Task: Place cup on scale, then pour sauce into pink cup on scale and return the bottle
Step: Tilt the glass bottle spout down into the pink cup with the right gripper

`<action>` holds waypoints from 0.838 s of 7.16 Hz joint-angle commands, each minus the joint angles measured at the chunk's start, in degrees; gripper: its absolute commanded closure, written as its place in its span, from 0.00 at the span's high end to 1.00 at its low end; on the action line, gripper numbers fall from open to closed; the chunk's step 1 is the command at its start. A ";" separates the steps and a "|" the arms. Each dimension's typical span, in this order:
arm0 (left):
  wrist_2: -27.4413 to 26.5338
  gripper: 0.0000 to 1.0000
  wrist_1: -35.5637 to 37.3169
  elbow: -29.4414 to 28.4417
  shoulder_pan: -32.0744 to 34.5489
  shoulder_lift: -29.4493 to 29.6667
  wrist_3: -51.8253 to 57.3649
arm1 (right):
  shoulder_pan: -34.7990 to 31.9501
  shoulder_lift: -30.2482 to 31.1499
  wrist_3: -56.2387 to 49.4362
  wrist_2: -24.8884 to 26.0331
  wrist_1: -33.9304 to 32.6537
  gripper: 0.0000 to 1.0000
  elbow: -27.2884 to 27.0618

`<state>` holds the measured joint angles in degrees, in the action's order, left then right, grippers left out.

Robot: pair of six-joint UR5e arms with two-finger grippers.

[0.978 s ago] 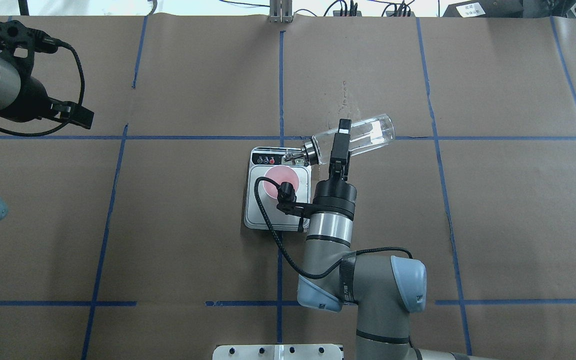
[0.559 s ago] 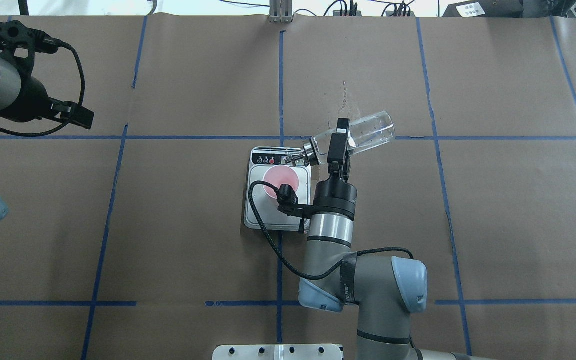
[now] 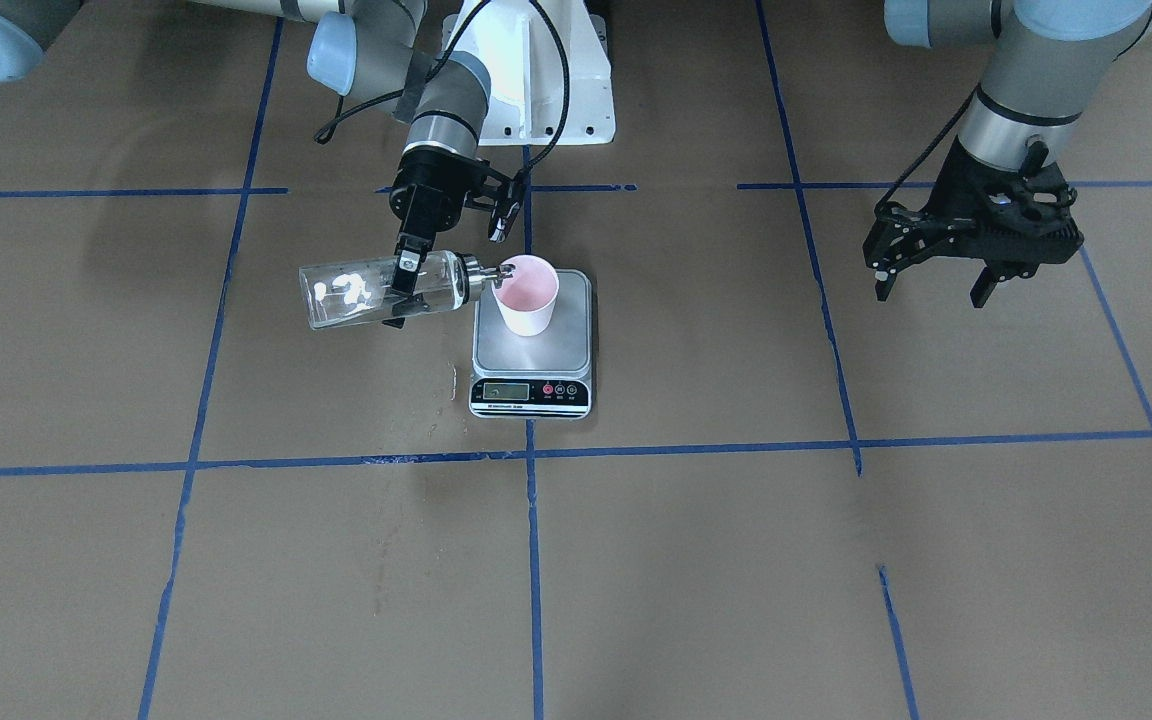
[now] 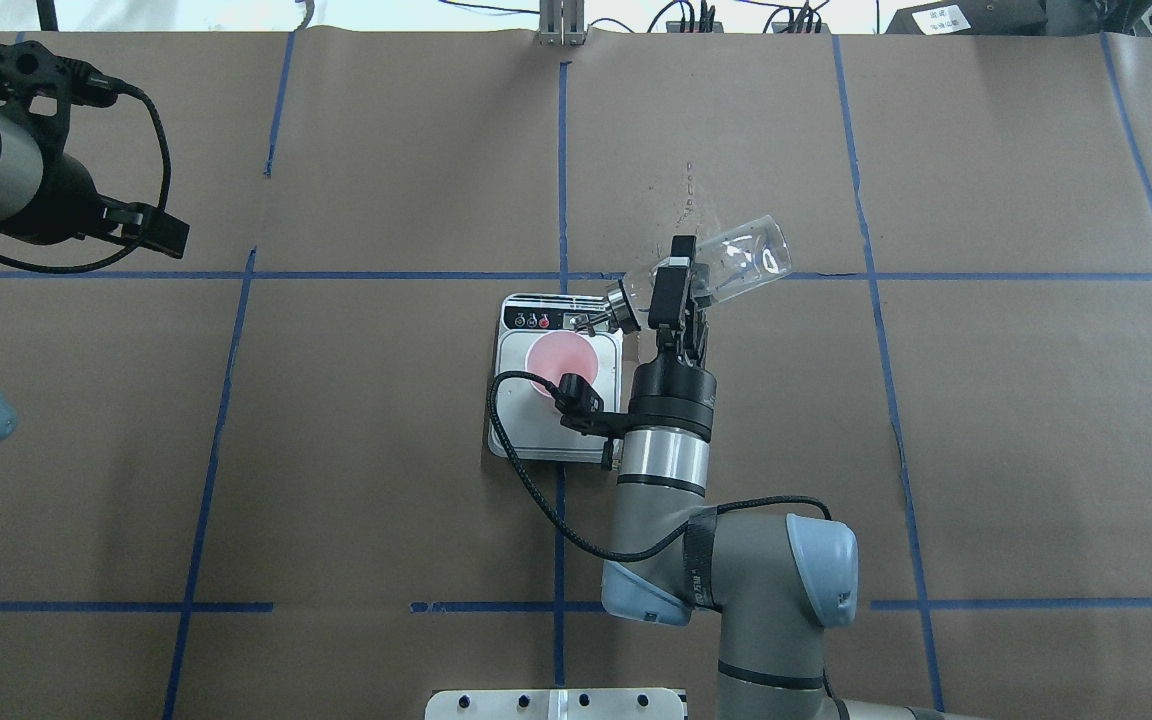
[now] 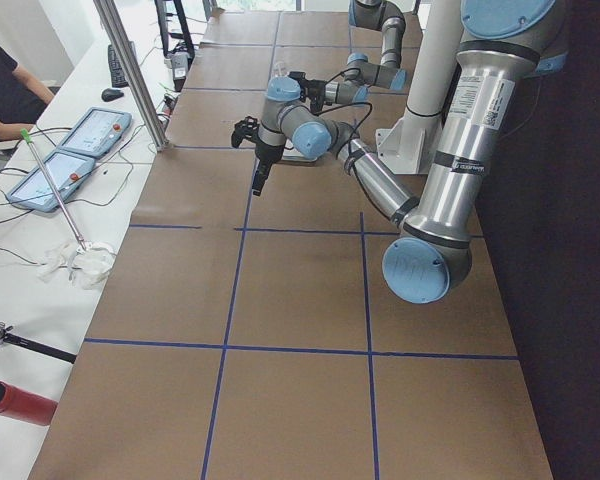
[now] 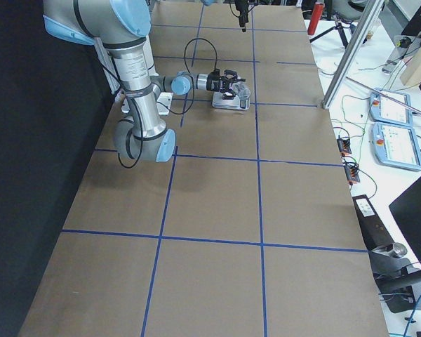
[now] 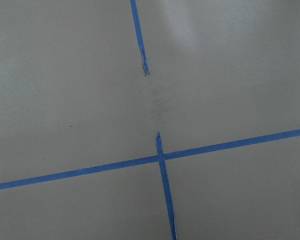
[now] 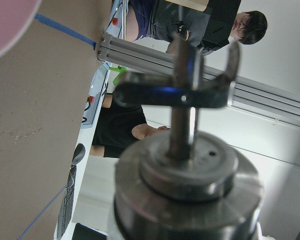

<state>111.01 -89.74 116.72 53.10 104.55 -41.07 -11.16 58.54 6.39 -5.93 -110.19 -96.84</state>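
Note:
The pink cup [image 3: 526, 293] stands upright on the silver scale [image 3: 533, 350], also seen in the overhead view, cup [image 4: 554, 357] on scale [image 4: 536, 430]. My right gripper [image 3: 404, 290] is shut on the clear glass bottle [image 3: 356, 292], held steeply tipped with its silver spout [image 3: 484, 273] at the cup's rim. From overhead, the gripper [image 4: 674, 290] clamps the bottle [image 4: 741, 262] mid-body. Clear sauce only glints inside the glass; I see no stream. The right wrist view shows the spout cap [image 8: 185, 170] close up. My left gripper [image 3: 933, 288] is open and empty, far off.
Wet spots mark the brown paper [image 4: 686, 205] beyond the scale and beside it [image 3: 451, 385]. Blue tape lines grid the table. The robot's white base [image 3: 536, 90] is behind the scale. Tablets and an operator [image 5: 5, 90] are past the table's far edge.
The right wrist has rolled further, so the bottle's base has lifted and the bottle tips more steeply. Its spout stays by the cup. The left arm has not moved.

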 commanded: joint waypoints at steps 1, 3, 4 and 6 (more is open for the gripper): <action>0.00 1.00 0.00 0.00 -0.02 -0.04 -0.07 | 0.17 0.17 -2.17 0.65 0.06 0.00 -0.01; 0.00 1.00 0.00 0.00 -0.02 -0.04 0.02 | 0.17 0.34 -2.35 1.18 -0.02 0.00 -0.01; 0.00 1.00 0.00 0.00 -0.02 -0.04 -0.07 | 0.17 0.34 -2.87 1.27 0.06 0.00 -0.01; 0.00 1.00 0.00 0.00 -0.02 -0.04 -0.07 | 0.17 0.34 -3.75 1.62 0.07 0.00 -0.01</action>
<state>111.01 -89.74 116.72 53.09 104.50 -41.12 -10.99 58.88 3.34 -4.53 -110.14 -96.85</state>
